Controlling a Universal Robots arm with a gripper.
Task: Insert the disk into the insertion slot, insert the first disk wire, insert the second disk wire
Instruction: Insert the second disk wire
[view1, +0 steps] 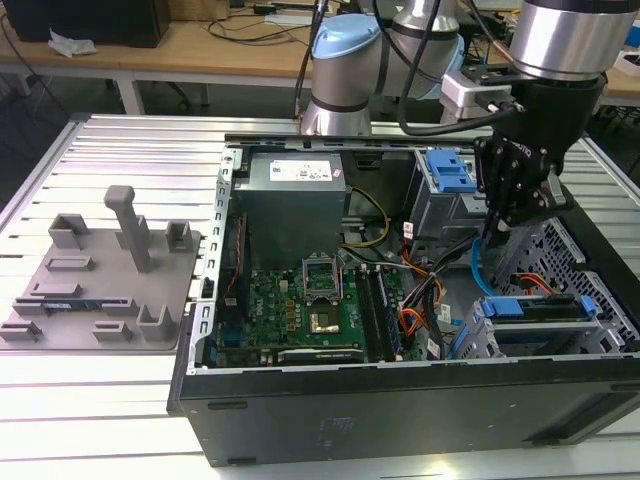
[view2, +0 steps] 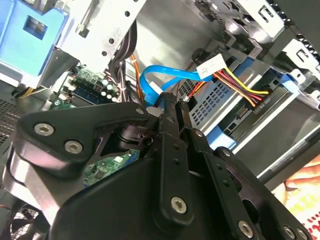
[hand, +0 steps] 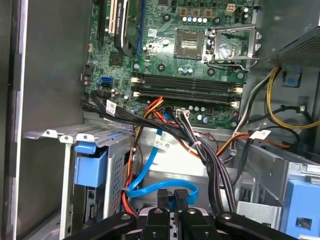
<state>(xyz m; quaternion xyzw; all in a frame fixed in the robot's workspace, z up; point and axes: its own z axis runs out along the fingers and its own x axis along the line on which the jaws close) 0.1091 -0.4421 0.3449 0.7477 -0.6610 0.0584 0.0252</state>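
With the disk (view1: 545, 308) seated in its insertion slot (view1: 480, 335), my pincer (hand: 170, 199) pinches the blue wire (hand: 150, 167), needing careful alignment with the disk's connector.

hand (view1: 497, 232) hemmed by drive cage (view1: 447, 190), blue cable (hand: 150, 175), wire bundle (hand: 210, 165)

The disk (view1: 540, 308), black with a bright blue caddy around it, already lies flat inside the insertion slot (view1: 480, 335), a low grey perforated metal bay at the computer case's near corner on the exterior view's right. A flat blue wire (hand: 150, 172) loops just beside it.
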